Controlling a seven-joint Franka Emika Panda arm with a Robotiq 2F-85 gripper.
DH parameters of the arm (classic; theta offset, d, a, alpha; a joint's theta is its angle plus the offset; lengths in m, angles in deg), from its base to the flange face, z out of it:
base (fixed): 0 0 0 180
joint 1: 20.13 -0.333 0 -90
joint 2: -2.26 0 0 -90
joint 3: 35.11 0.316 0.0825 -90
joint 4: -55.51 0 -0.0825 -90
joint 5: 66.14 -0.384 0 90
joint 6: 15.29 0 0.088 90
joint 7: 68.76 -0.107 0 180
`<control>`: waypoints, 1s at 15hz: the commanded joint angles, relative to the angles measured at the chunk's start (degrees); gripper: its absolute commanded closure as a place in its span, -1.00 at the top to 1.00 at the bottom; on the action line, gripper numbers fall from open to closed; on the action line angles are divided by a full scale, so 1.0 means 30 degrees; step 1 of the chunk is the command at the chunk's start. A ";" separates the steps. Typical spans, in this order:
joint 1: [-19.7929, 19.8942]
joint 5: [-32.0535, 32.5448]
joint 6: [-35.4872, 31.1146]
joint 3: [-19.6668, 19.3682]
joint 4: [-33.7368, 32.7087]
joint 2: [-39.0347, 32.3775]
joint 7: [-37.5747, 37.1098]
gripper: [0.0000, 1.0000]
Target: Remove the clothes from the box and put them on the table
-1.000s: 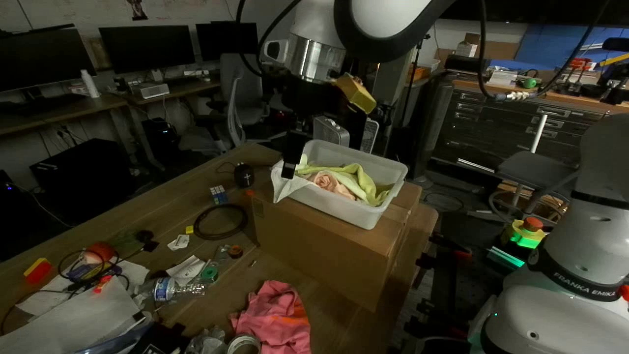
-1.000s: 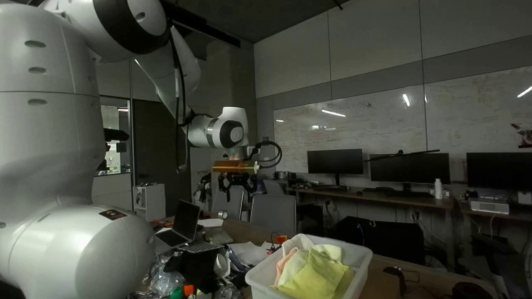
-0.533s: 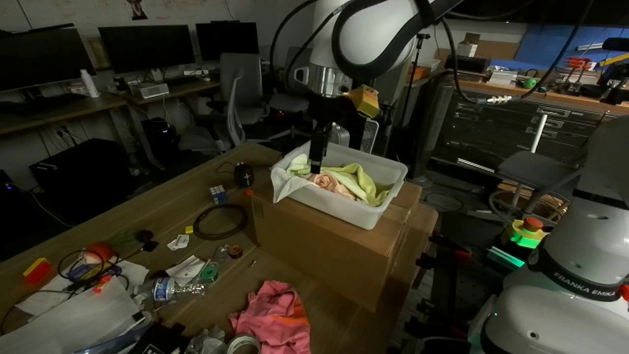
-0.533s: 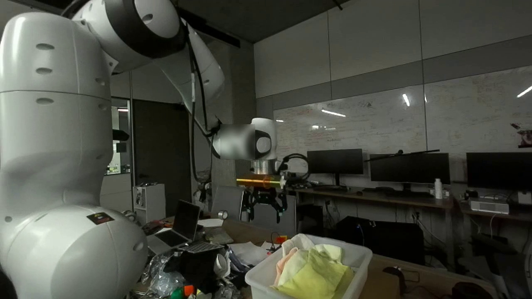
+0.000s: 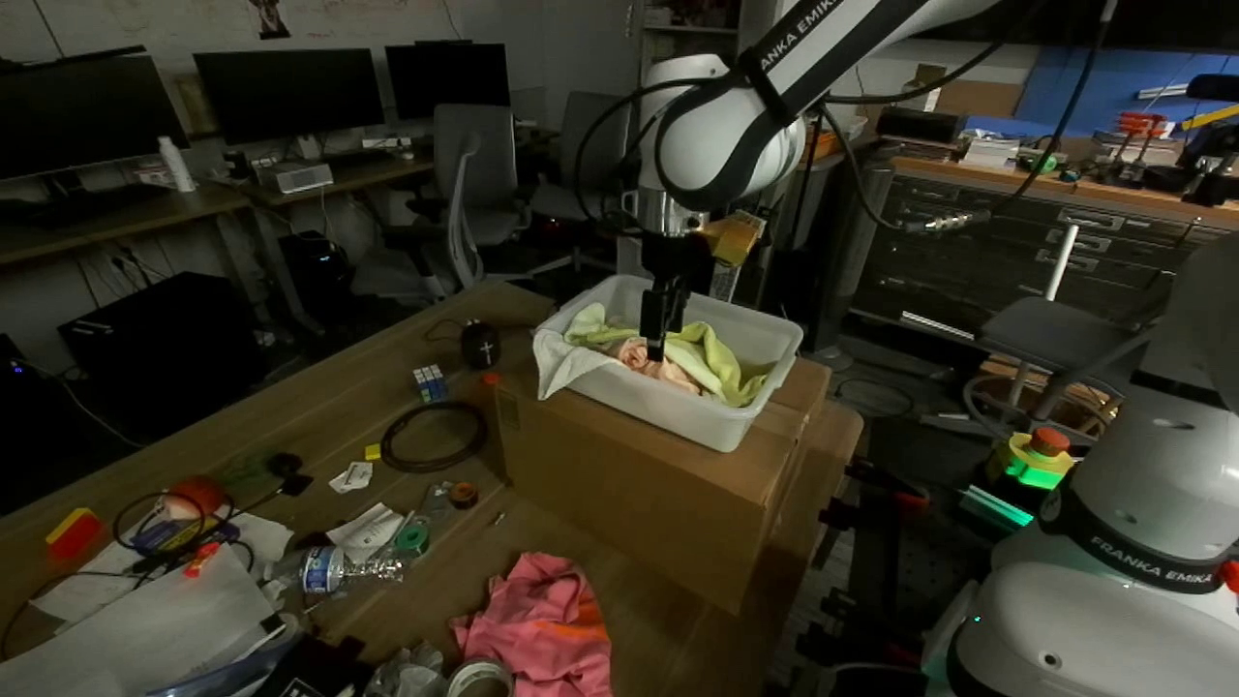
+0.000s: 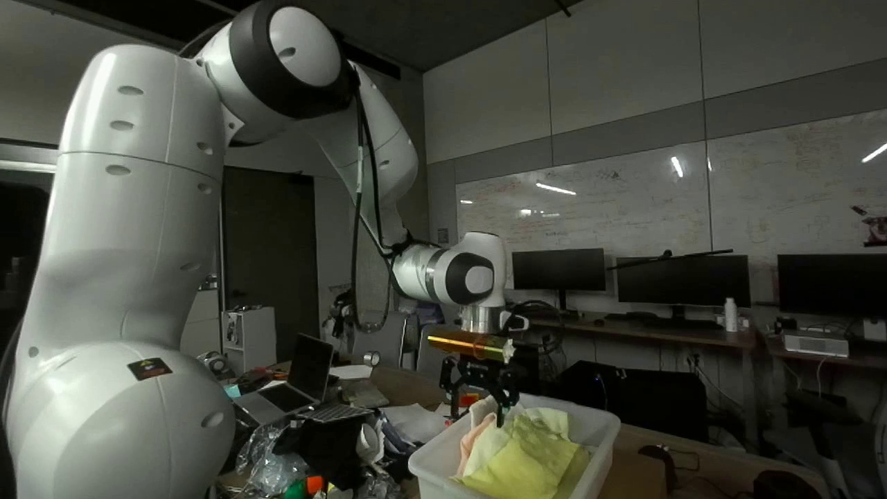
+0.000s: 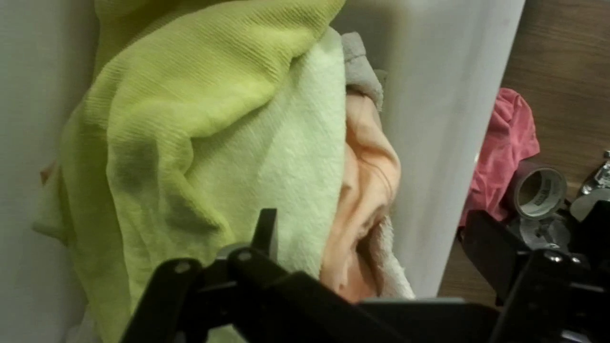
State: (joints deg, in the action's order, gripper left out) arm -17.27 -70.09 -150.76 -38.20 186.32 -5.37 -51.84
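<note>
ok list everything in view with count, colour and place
clothes: count unclear, yellow-green, peach and off-white, in bin
bin: 1, white, on cardboard box
cardboard box: 1, brown, on table
table: 1, brown, under cardboard box
crumpled garment: 1, pink, on table
puzzle cube: 1, multicoloured, on table
labelled bottle: 1, clear, on table
other clutter: uncounted, mixed, on table
monitors: at least 3, black, beyond table
gripper: 1, black, open, over clothes
arm: 1, white, extended over table

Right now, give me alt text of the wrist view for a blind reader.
An open black gripper hangs over a pale plastic box holding crumpled yellow-green cloth and peach cloth. At picture right, outside the box, pink cloth and a tape roll lie on a wooden table.
</note>
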 commanded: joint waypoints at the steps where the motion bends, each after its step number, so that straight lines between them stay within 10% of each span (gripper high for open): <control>1: 0.0410 0.0395 -0.0421 -0.0144 -0.0534 -0.1061 -0.0899 1.00; 15: -0.0533 0.9743 -0.4270 -0.1912 0.0041 -0.1705 -0.9327 1.00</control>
State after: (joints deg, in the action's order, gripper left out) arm -17.60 -43.89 -162.05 -42.98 186.43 -10.12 -76.70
